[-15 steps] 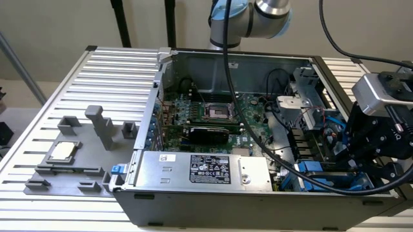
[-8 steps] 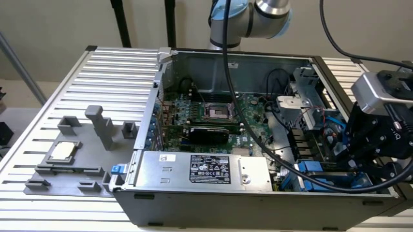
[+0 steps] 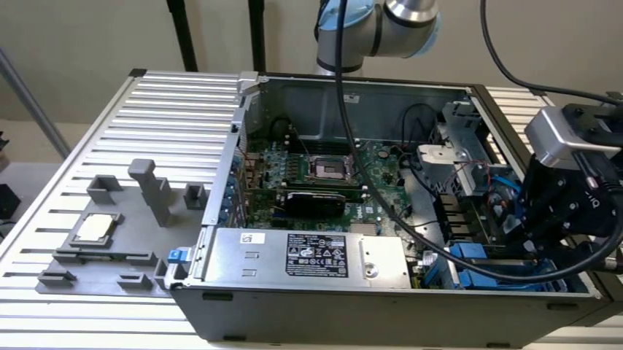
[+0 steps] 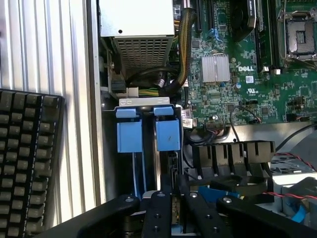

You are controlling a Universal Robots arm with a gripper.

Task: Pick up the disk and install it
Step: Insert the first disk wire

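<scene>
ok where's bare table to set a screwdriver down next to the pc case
Bare slatted table behind the grey fixture, up to the case wall. Crowded: the drive-bay corner, with cables and the end effector.

You're in a robotics lab: an open computer case sits on a slatted aluminium table, a grey fixture to the exterior view's left, a robot arm at the far side, a keyboard nearby.

Matt black end effector, smooth blue plastic carriers.
</scene>
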